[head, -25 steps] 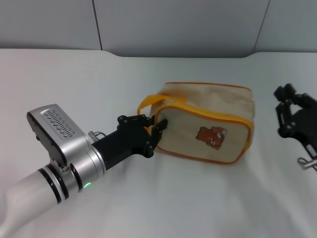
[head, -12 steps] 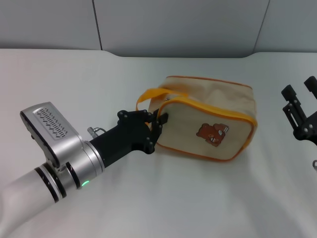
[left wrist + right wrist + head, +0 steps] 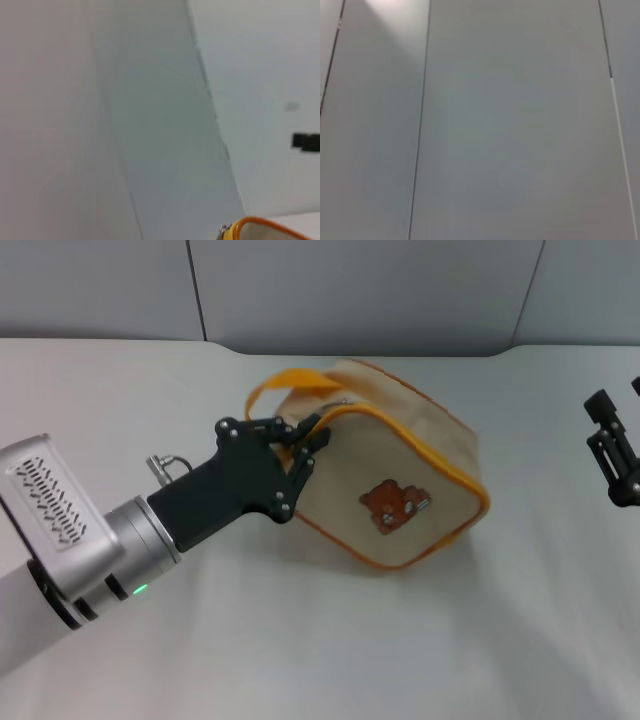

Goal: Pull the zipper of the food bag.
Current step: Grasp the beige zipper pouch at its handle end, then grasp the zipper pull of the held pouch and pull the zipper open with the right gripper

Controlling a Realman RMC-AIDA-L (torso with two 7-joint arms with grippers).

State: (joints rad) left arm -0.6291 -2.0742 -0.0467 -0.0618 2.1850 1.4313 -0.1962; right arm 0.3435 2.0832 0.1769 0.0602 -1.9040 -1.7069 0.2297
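Observation:
The beige food bag (image 3: 405,475) with a brown bear print (image 3: 393,502) lies mid-table, turned at an angle with its left end raised. Its orange strap handle (image 3: 282,380) arches over that end. The yellow-orange zipper (image 3: 440,458) runs round the edge of the bag's front face. My left gripper (image 3: 306,445) is shut on the zipper at the bag's left corner. The left wrist view shows mostly wall, with that corner (image 3: 265,227) and a tiny silver pull tab (image 3: 222,231) at the bottom edge. My right gripper (image 3: 620,425) hangs open at the far right, away from the bag.
The white table (image 3: 330,650) spreads around the bag. A grey panelled wall (image 3: 360,290) stands behind it and fills the right wrist view. My left arm's silver wrist (image 3: 60,530) lies across the front left.
My left gripper has risen, lifting the bag's left corner with it. The bag has slid left and turned. My right gripper has drawn away to the right.

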